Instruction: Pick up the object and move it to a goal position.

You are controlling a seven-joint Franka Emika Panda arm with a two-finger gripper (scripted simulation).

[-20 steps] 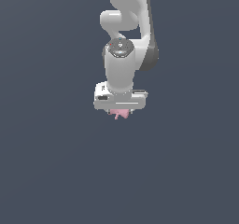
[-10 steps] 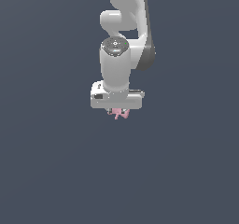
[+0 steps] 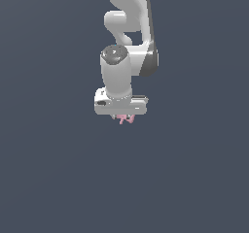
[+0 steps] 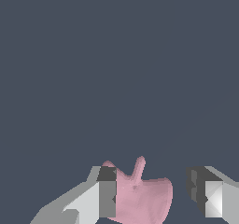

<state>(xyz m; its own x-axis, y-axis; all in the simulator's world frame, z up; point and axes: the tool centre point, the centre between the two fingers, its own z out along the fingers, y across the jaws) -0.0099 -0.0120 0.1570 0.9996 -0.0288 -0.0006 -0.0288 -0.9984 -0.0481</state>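
In the exterior view the white arm [image 3: 127, 42] has swung and turned since a second ago: the wrist joint's round grey cap now faces more toward the exterior view's left, and the gripper [image 3: 124, 116] sits at much the same height as before, with the pink object [image 3: 125, 119] still peeking out just beneath the flat hand block. No counter edge or corner shows anywhere, only a flat dark blue-grey ground, so the object can be placed only as directly under the hand, apart from any surface that can be seen. My reading is that the object has not moved and the open gripper is still moving about it to grasp it; no goal marker is visible, so how far remains cannot be told. In the wrist view the gripper [image 4: 151, 192] stands fairly wide, and the object [image 4: 140, 195] touches one dark finger pad [image 4: 107, 192] while a clear gap separates it from the other finger. So it is not yet clamped. The object looks smooth and matte, a pale-pink lump with a rounded body and a thin prong pointing away from the hand; the fingers are blocky, faceted white-grey with dark pads.
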